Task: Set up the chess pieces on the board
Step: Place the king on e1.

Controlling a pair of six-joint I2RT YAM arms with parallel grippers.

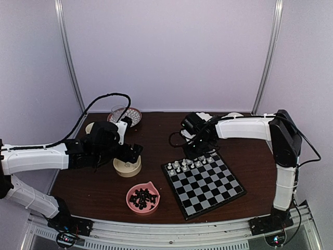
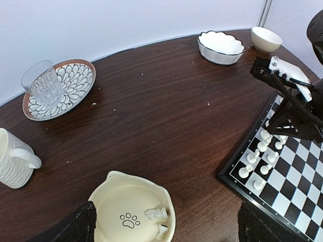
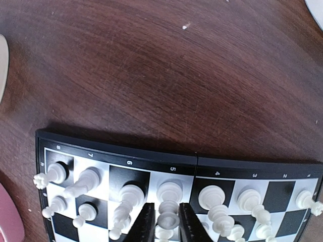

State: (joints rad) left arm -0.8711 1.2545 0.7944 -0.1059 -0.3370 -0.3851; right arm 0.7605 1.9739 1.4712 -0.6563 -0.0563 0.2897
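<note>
The chessboard (image 1: 204,182) lies at the right front of the table, with cream-white chess pieces (image 1: 184,165) standing in its two far rows. My right gripper (image 1: 201,149) hangs over that far edge. In the right wrist view its fingers (image 3: 144,224) close on a tall white piece (image 3: 169,206) standing on the back-row square marked 5 of the board (image 3: 116,151). My left gripper (image 1: 133,153) is open wide over a cream paw-print bowl (image 2: 113,201), where two white pieces (image 2: 159,214) lie on their sides. The board also shows in the left wrist view (image 2: 298,186).
A pink bowl (image 1: 143,198) holding several black pieces stands in front of the cream bowl (image 1: 127,167). A glass (image 2: 41,80) on a patterned plate (image 2: 75,83), a white mug (image 2: 12,159), a scalloped white bowl (image 2: 221,46) and a small bowl (image 2: 266,38) stand along the back.
</note>
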